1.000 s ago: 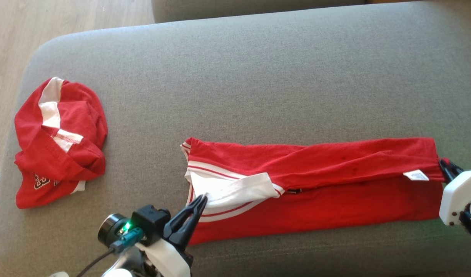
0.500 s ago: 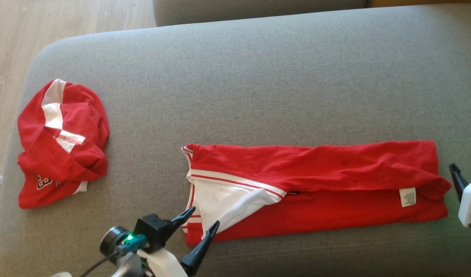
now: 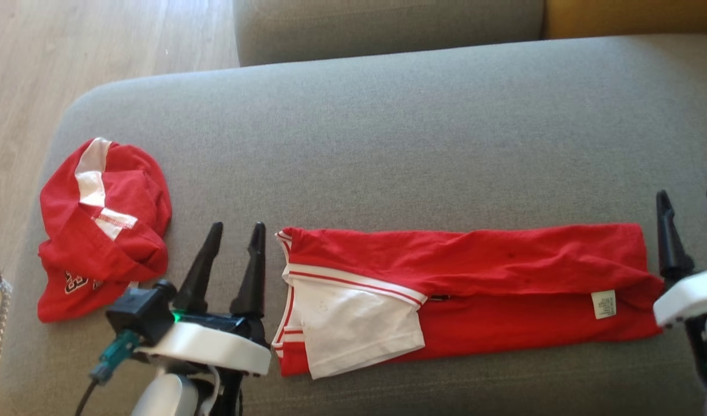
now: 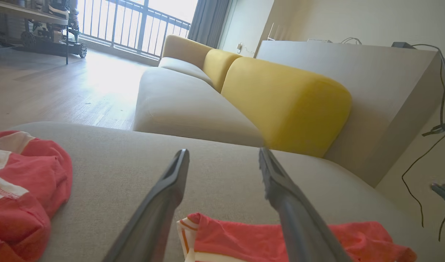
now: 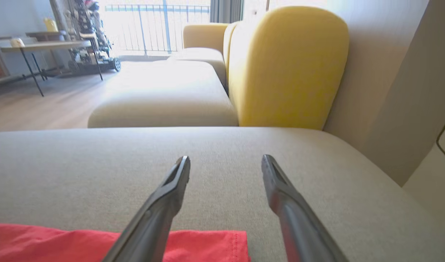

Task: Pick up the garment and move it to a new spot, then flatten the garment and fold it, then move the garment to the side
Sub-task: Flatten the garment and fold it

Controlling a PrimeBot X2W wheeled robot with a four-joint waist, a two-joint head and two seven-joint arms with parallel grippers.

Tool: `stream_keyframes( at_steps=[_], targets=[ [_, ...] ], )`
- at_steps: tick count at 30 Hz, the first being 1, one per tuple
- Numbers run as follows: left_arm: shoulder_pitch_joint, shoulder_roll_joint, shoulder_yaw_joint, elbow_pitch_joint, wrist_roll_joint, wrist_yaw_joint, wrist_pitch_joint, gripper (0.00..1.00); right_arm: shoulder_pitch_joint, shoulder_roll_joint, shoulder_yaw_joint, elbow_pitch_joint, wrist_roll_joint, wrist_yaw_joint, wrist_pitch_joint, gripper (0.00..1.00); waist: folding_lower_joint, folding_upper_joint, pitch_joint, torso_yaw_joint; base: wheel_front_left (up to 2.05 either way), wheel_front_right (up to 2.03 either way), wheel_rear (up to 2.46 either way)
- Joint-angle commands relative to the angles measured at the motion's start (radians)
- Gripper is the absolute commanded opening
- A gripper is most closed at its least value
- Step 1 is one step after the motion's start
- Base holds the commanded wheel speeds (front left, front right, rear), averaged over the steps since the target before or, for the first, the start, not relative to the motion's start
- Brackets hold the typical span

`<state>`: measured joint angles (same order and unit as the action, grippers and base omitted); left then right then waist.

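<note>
Grey sofa cushion [image 3: 388, 115] carries the garment [image 3: 503, 260], folded into a long red band with its long axis running left to right along the near side. The left gripper [image 3: 236, 226] flanks its sleeve end and the right gripper [image 3: 689, 194] its hem end, each just beside it, fingers apart, holding nothing.

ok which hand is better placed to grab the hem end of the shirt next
Right. The right hand is open beside the hem end of the garment; the left hand sits at the sleeve end.
</note>
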<state>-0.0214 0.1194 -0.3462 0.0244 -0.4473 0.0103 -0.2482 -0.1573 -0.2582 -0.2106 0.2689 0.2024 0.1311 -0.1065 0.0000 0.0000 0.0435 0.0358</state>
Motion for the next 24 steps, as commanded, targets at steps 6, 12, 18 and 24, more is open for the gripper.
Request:
stream_keyframes(
  at_steps=[6, 12, 18, 24],
  targets=[
    [-0.013, -0.057, 0.13, -0.058, 0.079, -0.003, -0.013, 1.0, 0.079, 0.059, 0.036, -0.117, -0.006, 0.0, -0.122, 1.0, 0.0, 0.0, -0.037, -0.001, 0.0, 0.0, 0.0],
    [0.041, -0.069, 0.144, -0.062, 0.074, 0.031, -0.013, 1.0, 0.128, 0.127, 0.03, -0.128, -0.034, 0.0, -0.147, 1.0, 0.0, 0.0, -0.045, 0.0, 0.0, 0.0, 0.0],
    [0.078, -0.069, 0.098, -0.049, 0.075, 0.048, -0.013, 1.0, 0.148, 0.151, 0.022, -0.103, -0.057, 0.0, -0.152, 1.0, 0.0, 0.0, -0.047, 0.005, 0.0, 0.0, 0.0],
    [0.077, -0.069, 0.08, -0.038, 0.074, 0.046, -0.013, 1.0, 0.136, 0.169, -0.068, 0.015, -0.072, 0.0, -0.134, 1.0, 0.0, 0.0, -0.042, 0.013, 0.0, 0.0, 0.0]
  ],
)
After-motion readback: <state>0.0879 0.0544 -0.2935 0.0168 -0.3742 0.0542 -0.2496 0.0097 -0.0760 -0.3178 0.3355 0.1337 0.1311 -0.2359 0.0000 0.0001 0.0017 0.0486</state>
